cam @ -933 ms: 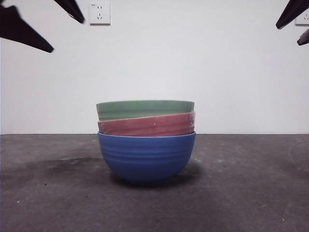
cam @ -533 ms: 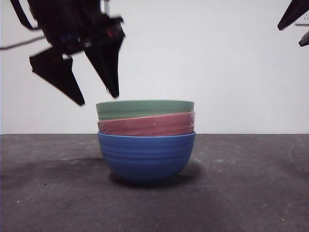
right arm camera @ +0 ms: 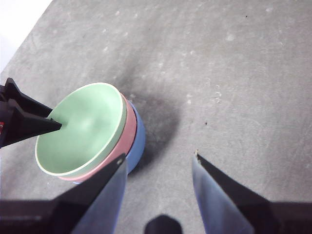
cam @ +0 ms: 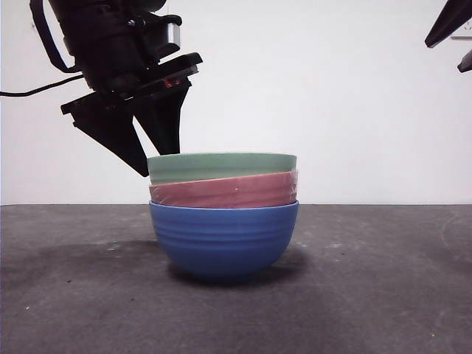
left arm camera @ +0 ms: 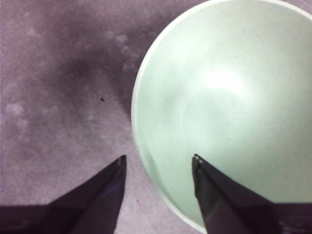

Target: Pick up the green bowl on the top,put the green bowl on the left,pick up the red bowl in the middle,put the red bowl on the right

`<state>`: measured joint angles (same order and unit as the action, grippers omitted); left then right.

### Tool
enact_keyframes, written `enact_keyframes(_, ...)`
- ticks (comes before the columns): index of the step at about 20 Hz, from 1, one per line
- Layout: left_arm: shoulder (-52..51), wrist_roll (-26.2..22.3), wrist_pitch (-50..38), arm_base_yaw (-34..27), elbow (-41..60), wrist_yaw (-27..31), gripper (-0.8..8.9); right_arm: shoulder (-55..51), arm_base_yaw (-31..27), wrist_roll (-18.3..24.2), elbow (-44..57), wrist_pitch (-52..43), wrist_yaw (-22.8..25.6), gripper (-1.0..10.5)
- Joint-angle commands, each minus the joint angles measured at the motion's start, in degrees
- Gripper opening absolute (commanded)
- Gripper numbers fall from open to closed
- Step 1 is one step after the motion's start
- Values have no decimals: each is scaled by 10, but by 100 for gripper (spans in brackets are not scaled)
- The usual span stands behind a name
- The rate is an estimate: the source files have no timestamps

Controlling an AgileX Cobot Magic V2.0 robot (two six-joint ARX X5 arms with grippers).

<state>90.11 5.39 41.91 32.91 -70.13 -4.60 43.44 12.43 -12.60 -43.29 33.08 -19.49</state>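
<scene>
the left gripper point(cam: 157, 164) hangs at the left edge of the stack with its two black jaws about half open and closing. in the left wrist view they straddle the rim of the matte sage-green ribbed round bowl point(left arm camera: 224, 107), one jaw over the dark grey counter point(left arm camera: 53, 87) outside the wall and one over the pale inside. they look not yet closed on it, though from the front i cannot tell whether a tip already touches the rim.

the green bowl point(cam: 221, 167) sits on top, nested in the matte pinkish-red ribbed round bowl point(cam: 225, 192), which rests slightly tilted inside the matte blue ribbed round bowl point(cam: 223, 236) standing on the counter point(cam: 383, 295) in the middle of the front view.

the step in hand appears to be the first one, taking hold of the green bowl. the next move calls for a firm pinch, then a straight lift so the red bowl is not dragged along.

the right gripper point(right arm camera: 158, 168) waits high at the right, well apart from the stack, jaws also open and empty.
</scene>
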Motion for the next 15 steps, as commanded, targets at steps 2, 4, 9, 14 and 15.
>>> enact_keyframes(2,12,-10,0,2,3,21,202,0,1,0,-2,-1,1,221)
enact_keyframes(4,21,-10,-1,2,3,22,142,0,1,0,-2,-1,1,221)
enact_keyframes(9,23,-10,-5,2,3,21,29,0,1,0,-2,0,3,221)
enact_keyframes(14,22,-9,-9,2,2,21,-13,1,1,0,-2,0,4,220)
enact_keyframes(15,22,-9,-9,2,1,21,-13,1,1,0,-2,0,5,220)
